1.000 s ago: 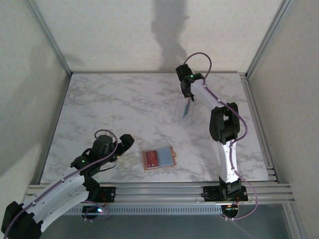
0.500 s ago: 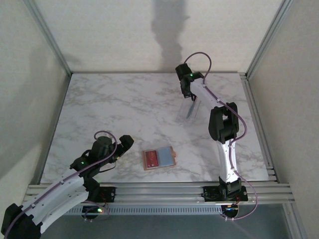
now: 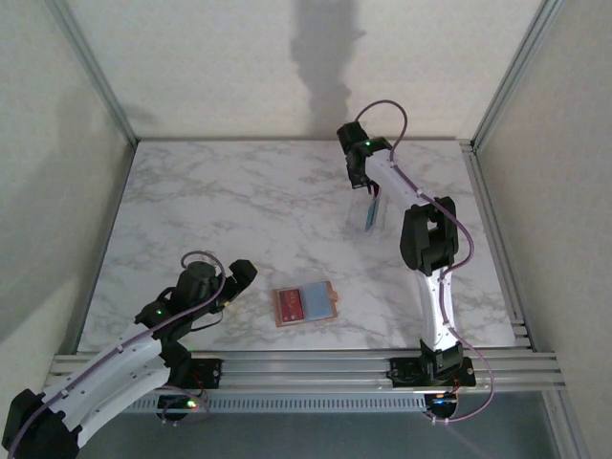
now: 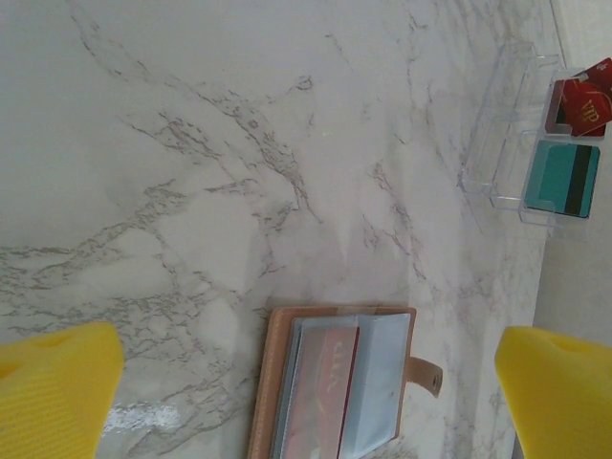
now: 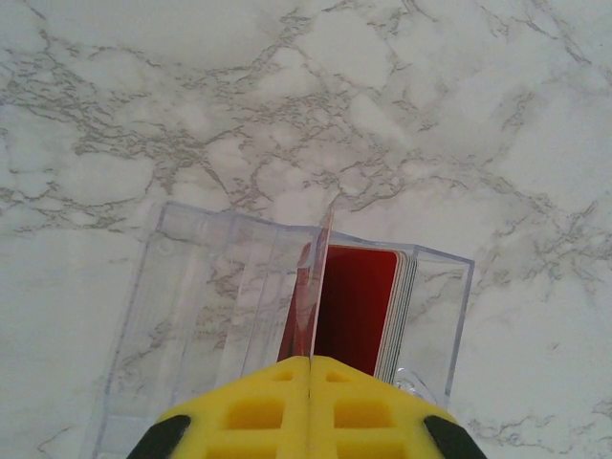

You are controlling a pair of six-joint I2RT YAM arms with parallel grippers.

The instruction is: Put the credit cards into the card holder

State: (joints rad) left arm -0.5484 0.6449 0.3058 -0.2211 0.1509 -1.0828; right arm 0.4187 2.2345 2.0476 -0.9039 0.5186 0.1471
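The card holder [image 3: 306,304] lies open on the marble near the front, tan with grey-blue pockets [image 4: 335,382]; a red card sits in one pocket. My left gripper [image 3: 239,273] hangs open just left of it, its yellow fingers [image 4: 57,382] wide apart. My right gripper [image 5: 310,373] is shut on a red credit card [image 3: 369,212], seen edge-on [image 5: 323,277] and standing upright over a clear box [image 5: 191,316]. A stack of credit cards [image 5: 359,306] with a red one facing me stays in the box.
The clear box [image 4: 507,134] stands at the back right of the marble table [image 3: 239,210]. Aluminium rails [image 3: 497,239] run along the table's sides and front edge. Open marble lies between the box and the card holder.
My right gripper has shut on a red card; the teal card still lies in the box. The left arm and the card holder have not moved.
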